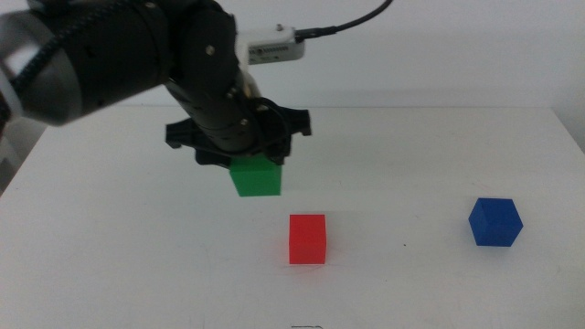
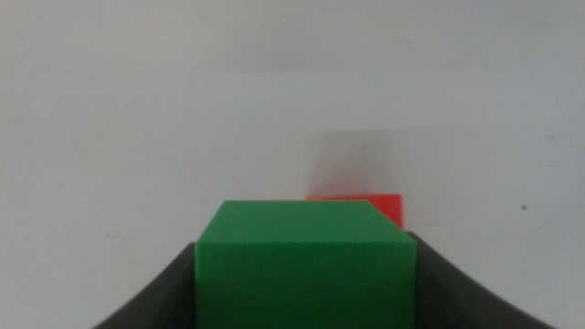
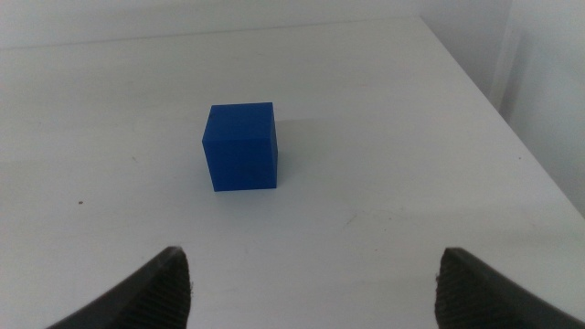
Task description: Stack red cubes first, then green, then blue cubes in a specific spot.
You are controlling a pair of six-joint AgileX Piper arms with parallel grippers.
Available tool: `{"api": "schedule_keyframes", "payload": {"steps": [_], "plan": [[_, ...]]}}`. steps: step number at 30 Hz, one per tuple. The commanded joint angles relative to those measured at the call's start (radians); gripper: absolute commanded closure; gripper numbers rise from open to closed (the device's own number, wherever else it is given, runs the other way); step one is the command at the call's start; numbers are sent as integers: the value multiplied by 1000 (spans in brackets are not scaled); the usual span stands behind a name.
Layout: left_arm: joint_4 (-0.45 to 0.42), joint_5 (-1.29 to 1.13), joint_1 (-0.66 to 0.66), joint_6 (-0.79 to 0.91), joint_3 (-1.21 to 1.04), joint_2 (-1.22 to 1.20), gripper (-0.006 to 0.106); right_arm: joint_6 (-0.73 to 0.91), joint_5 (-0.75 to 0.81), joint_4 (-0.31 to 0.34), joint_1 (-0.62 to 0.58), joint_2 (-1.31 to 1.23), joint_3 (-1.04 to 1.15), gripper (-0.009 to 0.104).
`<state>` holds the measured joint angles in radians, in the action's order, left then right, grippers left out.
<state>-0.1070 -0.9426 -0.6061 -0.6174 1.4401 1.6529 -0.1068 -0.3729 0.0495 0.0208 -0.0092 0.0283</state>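
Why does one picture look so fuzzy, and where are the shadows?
Left wrist view: the green cube in the left gripper fills the foreground, slightly soft, with a faint shadow above the red cube. Middle view: the arm's near part is blurred; shadows are faint. Right wrist view: the blue cube is sharp, the right gripper open.

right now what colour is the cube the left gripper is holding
Green cube, clearest in the left wrist view.

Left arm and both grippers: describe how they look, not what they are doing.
The left arm is glossy black with rounded, bulky segments and a grey section near the picture's edge. A white box with a black cable sits on its wrist. The left gripper is black and angular. The right gripper shows two dark, rounded jaw tips.
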Motion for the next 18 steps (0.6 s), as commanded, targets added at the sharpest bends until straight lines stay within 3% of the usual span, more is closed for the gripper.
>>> {"api": "schedule_keyframes", "payload": {"steps": [1, 10, 18], "plan": [[-31, 39, -39, -75, 29, -27, 87, 10, 69, 12, 4, -23, -17, 22], [-61, 29, -154, -175, 142, 134, 87, 10, 69, 12, 4, -23, -17, 22], [-63, 26, -160, -223, 156, 202, 87, 10, 69, 12, 4, -23, -17, 22]]}}
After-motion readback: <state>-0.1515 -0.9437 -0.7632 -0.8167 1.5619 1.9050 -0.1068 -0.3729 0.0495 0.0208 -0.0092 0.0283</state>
